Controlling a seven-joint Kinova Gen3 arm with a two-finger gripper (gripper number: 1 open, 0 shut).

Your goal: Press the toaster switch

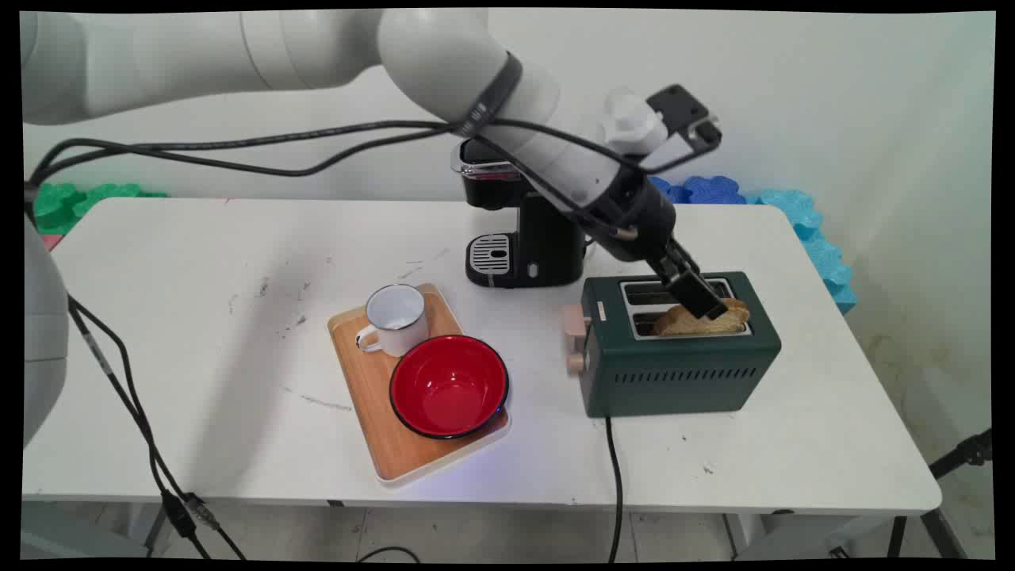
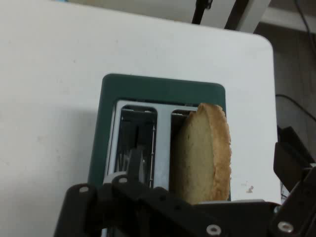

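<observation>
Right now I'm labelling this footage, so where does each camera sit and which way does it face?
Main view: fixed above the table's near side, facing the back wall; shows the white arm and gripper at the toast.
Hand view: on the hand, looking down the gripper's black linkage.
Shared: green toaster, toast in one slot, table.

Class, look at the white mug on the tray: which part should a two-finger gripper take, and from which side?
Grip the mug by its rim wall from above: it stands upright with its mouth open. The red bowl crowds its near side, and its handle points near-left, so side approaches look awkward.
</observation>
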